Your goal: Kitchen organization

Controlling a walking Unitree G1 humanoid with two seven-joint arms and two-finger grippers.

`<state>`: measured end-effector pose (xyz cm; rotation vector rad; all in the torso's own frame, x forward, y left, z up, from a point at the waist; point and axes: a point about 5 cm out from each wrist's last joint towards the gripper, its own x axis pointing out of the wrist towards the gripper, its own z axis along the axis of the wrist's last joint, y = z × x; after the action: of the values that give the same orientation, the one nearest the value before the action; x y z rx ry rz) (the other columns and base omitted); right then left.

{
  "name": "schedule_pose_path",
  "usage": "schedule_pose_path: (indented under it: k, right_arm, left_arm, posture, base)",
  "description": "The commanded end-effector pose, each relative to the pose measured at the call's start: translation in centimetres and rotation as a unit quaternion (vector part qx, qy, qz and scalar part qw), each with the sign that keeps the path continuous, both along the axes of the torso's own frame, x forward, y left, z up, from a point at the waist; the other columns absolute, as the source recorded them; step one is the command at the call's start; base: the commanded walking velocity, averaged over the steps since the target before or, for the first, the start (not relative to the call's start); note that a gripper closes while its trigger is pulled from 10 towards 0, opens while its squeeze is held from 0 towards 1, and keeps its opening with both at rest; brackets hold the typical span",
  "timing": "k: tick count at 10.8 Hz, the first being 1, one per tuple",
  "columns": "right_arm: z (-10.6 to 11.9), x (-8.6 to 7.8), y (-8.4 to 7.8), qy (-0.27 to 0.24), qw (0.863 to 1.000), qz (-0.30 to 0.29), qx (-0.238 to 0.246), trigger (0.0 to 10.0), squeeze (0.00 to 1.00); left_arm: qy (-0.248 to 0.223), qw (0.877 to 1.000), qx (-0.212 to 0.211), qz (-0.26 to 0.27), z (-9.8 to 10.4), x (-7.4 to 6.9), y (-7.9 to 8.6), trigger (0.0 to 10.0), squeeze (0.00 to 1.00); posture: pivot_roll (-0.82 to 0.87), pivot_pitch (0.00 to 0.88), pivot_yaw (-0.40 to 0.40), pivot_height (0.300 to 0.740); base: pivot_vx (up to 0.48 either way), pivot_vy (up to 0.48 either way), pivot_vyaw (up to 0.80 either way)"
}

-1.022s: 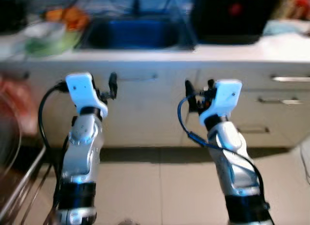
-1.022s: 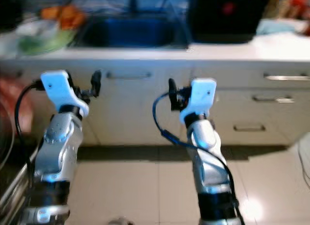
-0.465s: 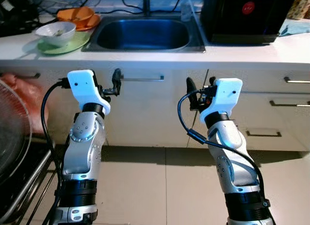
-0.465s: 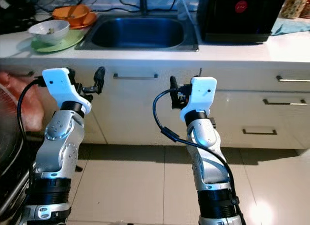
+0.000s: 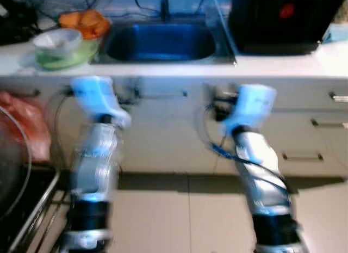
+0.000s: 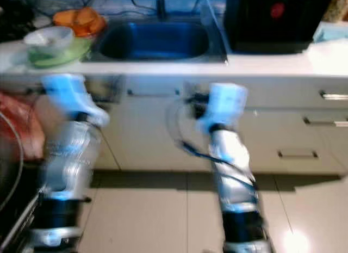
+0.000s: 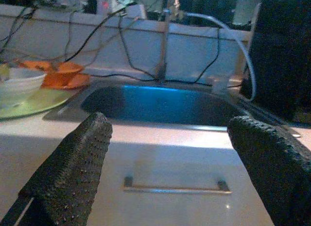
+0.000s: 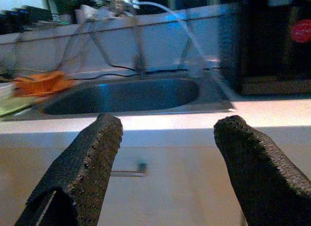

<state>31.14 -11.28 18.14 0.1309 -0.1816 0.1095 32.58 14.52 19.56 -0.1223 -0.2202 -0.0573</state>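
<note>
We see the white bowl [image 5: 56, 39] on a green plate [image 5: 65, 53], with orange dishes [image 5: 82, 21] behind, on the far left of the desk [image 5: 283, 61], left of the sink [image 5: 160, 42]. The left tool [image 7: 160, 177], jaws spread wide and empty, is nearer; the right tool [image 8: 167, 177] is likewise spread and empty. A black appliance [image 5: 280, 22] carries a red mark, unreadable.

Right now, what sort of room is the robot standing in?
A home kitchen, by the look of it: a steel sink set into a white counter, drawers with bar handles below, and dishes, a white bowl on a green plate.
</note>
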Motion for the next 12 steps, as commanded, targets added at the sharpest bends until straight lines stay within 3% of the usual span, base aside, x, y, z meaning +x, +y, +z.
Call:
schedule_pose_path:
  k: [1, 3, 6, 7, 8, 10, 12]
  right_arm:
    - [0.3, -0.3, 1.2, 0.001, 1.000, 0.013, 0.006, 10.0, 0.00]
    - [-0.7, -0.7, 0.9, 0.033, 0.999, -0.012, 0.009, 10.0, 0.00]
    - [-0.1, -1.0, 0.3, 0.012, 1.000, -0.015, -0.008, 10.0, 0.00]
    - [0.1, -0.9, 0.1, 0.008, 0.999, -0.024, -0.035, 10.0, 0.00]
    - [-0.3, -0.9, 0.4, 0.031, 0.999, -0.006, -0.006, 10.0, 0.00]
    - [-0.2, -0.9, 0.4, 0.024, 0.999, 0.001, -0.021, 10.0, 0.00]
    - [-0.1, -0.9, 0.7, 0.020, 0.999, 0.011, -0.029, 10.0, 0.00]
  left_arm:
    - [-0.009, 1.000, 0.006, 0.015, 0.4, -0.1, 1.2, 10.0, 0.00]
    - [-0.014, 1.000, 0.006, 0.014, 0.5, -0.1, 1.1, 10.0, 0.00]
    - [-0.009, 1.000, 0.008, 0.012, 0.2, -0.2, 1.1, 10.0, 0.00]
    - [0.001, 1.000, 0.011, 0.001, -0.2, -0.1, 0.7, 10.0, 0.00]
    - [0.005, 1.000, 0.007, -0.008, -0.4, -0.1, 0.3, 10.0, 0.00]
    - [0.002, 1.000, 0.017, -0.014, -0.4, -0.4, -0.1, 10.0, 0.00]
    - [0.004, 1.000, 0.016, -0.010, -0.5, -0.3, 0.1, 10.0, 0.00]
  posture:
    - [-0.03, 0.016, 0.029, 0.740]
    - [-0.03, 0.014, 0.024, 0.740]
    - [-0.03, 0.015, 0.028, 0.740]
    - [-0.03, 0.014, 0.031, 0.740]
    - [-0.03, 0.013, 0.031, 0.740]
    - [-0.03, 0.016, 0.026, 0.740]
    - [-0.03, 0.014, 0.028, 0.740]
  base:
    - [0.371, 0.304, 0.00]
    - [0.371, 0.302, 0.00]
    - [0.371, 0.303, 0.00]
    - [0.424, 0.000, 0.00]
    - [0.000, 0.000, 0.00]
    - [0.000, 0.000, 0.00]
    - [0.000, -0.422, 0.00]
